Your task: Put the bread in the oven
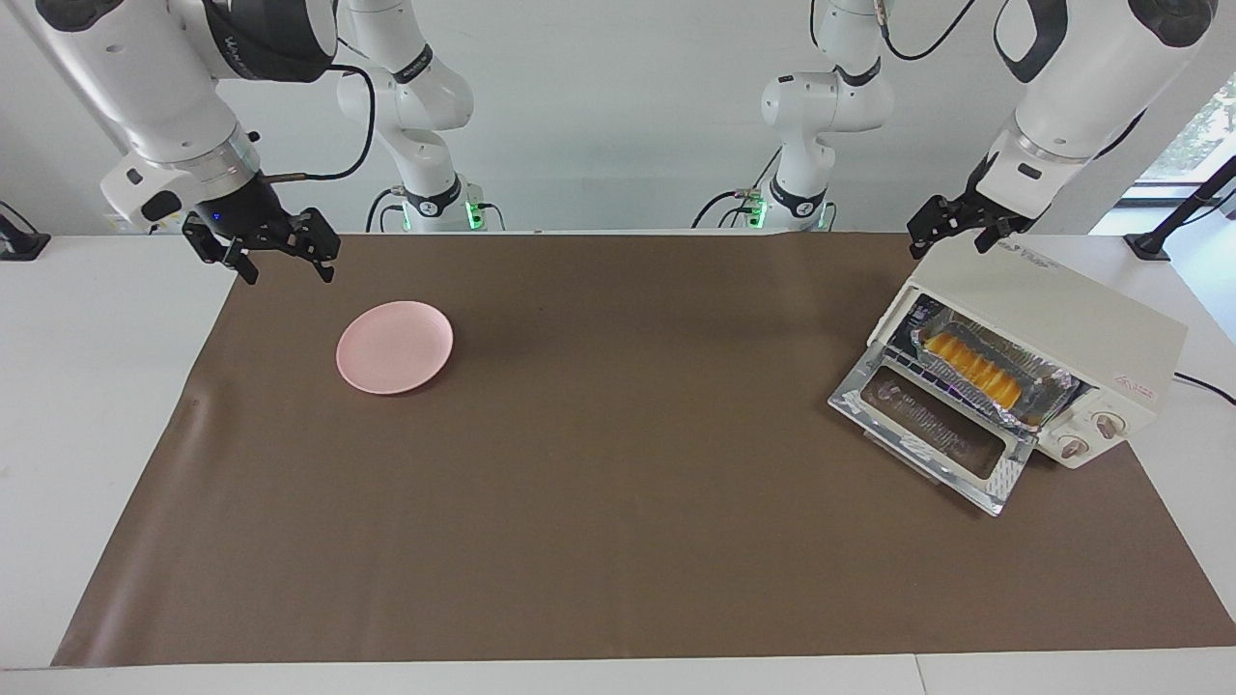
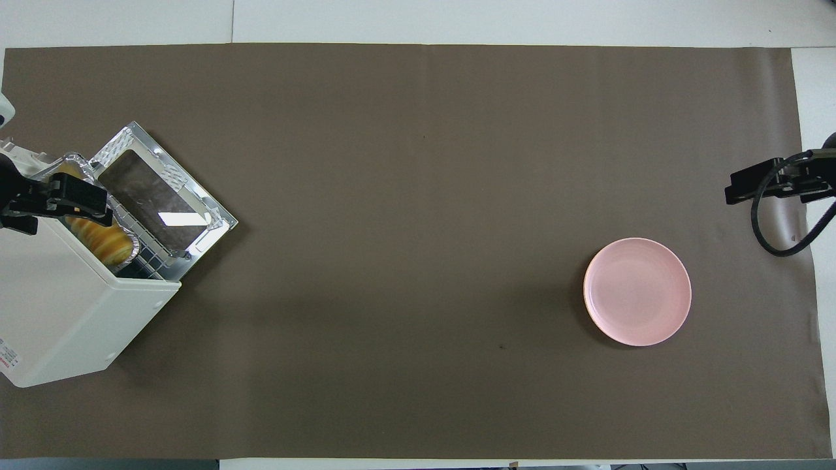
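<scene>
Oven [image 1: 1057, 333]: door down. Bread [image 1: 969, 372] inside, in foil tray [image 1: 1048, 398]. Left gripper [image 1: 954, 230] over its top, open, empty. Right gripper [image 1: 286, 266] well apart, open, empty, waiting.

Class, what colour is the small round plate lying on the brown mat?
Pale pink plate; clearest in the overhead view.

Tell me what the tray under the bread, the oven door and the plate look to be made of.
Tray: thin aluminium foil by its crinkled, shiny silver rim. Oven door: dark glass pane in a bright chrome-like embossed metal frame; it throws a glare in the overhead view. Plate: smooth matte pink, likely plastic, possibly glazed ceramic. Bread: ridged yellow-orange loaf.
</scene>
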